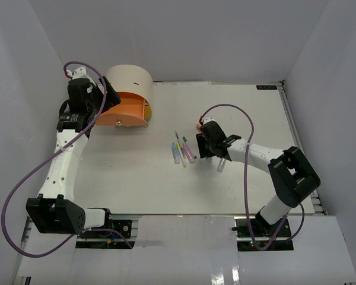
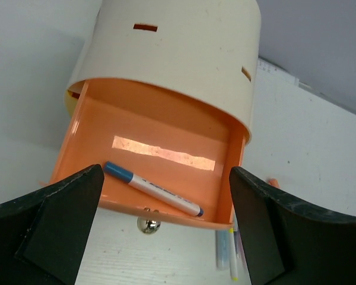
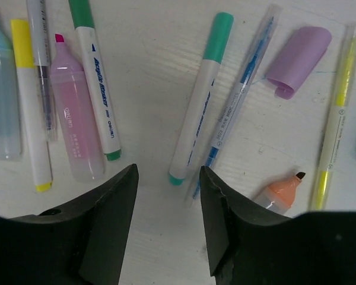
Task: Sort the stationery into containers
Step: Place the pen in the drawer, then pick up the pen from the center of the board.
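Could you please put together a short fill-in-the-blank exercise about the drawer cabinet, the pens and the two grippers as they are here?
1. The pulled-out drawer of the beige cabinet is coloured ____.
2. The single marker lying in it has a ____ cap.
3. In the right wrist view, the loose cap on the table is ____.
4. The left gripper and the right gripper both have their jaws ____.
Missing words: orange; blue; purple; apart.
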Robot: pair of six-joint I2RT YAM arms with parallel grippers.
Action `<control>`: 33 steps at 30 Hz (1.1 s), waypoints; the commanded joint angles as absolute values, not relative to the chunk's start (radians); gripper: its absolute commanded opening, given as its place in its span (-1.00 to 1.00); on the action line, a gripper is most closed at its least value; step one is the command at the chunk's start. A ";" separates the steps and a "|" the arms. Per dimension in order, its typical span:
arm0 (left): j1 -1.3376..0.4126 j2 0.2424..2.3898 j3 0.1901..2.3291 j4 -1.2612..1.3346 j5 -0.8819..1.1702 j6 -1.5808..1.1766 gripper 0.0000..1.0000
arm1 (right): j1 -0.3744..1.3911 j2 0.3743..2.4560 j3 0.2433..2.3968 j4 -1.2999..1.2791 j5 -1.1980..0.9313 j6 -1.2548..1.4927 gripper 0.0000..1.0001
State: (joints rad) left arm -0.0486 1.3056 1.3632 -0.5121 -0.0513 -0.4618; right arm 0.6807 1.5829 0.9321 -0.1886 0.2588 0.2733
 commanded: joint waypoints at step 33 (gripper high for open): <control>-0.399 1.256 1.399 -0.528 0.341 -0.643 0.96 | 0.703 1.232 0.851 -0.012 0.125 0.223 -0.85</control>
State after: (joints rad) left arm -0.3431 1.2304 1.3571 -0.5919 0.3313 -0.5785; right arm 0.6926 1.2915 0.8581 -0.1070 0.2417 0.2836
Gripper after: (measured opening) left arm 0.979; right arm 0.195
